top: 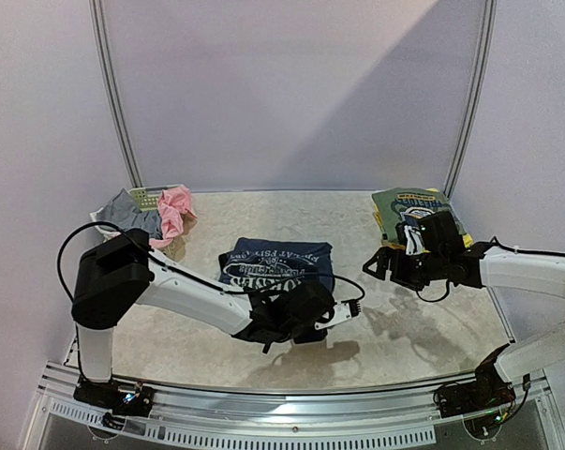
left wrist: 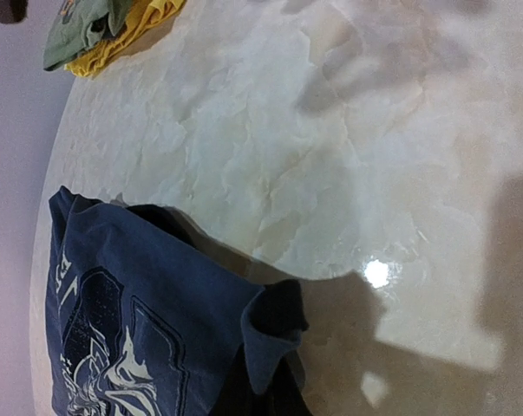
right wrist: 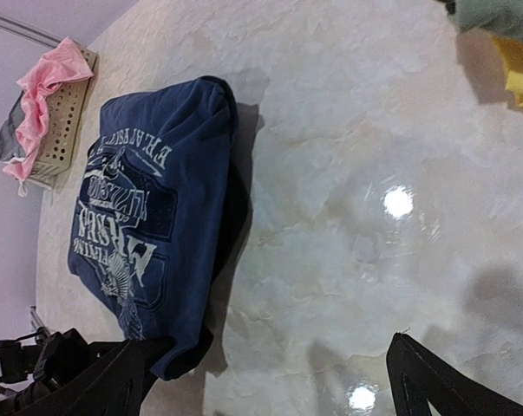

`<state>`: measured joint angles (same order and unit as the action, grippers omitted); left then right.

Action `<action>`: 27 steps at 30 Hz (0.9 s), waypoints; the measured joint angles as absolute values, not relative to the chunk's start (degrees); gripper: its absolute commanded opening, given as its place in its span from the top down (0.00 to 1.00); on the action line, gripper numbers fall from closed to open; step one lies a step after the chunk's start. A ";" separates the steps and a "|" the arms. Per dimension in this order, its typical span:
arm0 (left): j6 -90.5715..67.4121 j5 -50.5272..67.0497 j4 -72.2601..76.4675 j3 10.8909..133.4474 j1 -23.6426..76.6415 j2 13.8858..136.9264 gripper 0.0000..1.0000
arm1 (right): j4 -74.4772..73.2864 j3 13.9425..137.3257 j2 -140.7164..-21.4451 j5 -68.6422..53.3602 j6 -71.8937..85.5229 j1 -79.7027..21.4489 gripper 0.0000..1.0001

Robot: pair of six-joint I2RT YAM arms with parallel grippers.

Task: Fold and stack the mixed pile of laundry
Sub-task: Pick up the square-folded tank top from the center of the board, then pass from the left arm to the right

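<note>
Inspector: Overhead, the navy tee point(top: 277, 262) is found mid-tabletop point(top: 432, 328), its near hem pinched by the left fingers point(top: 350, 306). The right fingers point(top: 376, 264) are spread, empty, near the green-and-yellow stack point(top: 415, 204).
Assessor: Hazard?
Inspector: With one corner gripped, the fold could be dragged crooked, or the thin hem lost.
Assessor: Left wrist?
Inspector: Bunched hem is shown close; the pinch itself is at the bottom edge.
Assessor: Right wrist?
Inspector: That pinch at the corner is shown; a pink piece point(right wrist: 57, 74) and grey piece point(right wrist: 5, 139) are draped on the basket point(right wrist: 57, 130).
</note>
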<state>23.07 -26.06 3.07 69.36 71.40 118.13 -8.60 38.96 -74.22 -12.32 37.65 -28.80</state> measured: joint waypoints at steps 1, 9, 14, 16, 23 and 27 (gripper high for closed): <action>22.72 -25.80 3.95 68.71 71.26 117.69 1.00 | -8.08 38.96 -74.81 -13.82 38.41 -28.80 0.01; 20.82 -23.77 8.49 63.99 70.59 114.15 1.00 | -2.35 39.00 -79.96 -22.22 43.81 -28.80 0.01; 20.01 -22.15 10.41 61.36 69.60 111.46 1.00 | 1.39 40.60 -85.56 -25.89 47.24 -28.99 0.01; 19.75 -21.45 11.14 60.53 69.10 110.52 1.00 | 2.42 42.54 -88.75 -27.03 48.29 -29.45 0.01; 19.14 -20.10 12.64 58.83 68.49 108.64 1.00 | 6.24 48.38 -97.80 -30.37 51.18 -31.70 0.01; 18.70 -19.86 13.02 57.58 68.49 106.63 1.00 | 6.94 49.56 -100.97 -30.83 52.51 -32.51 0.01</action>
<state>18.70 -19.86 13.02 57.58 68.49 106.63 6.94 49.56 -100.97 -30.83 52.51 -32.51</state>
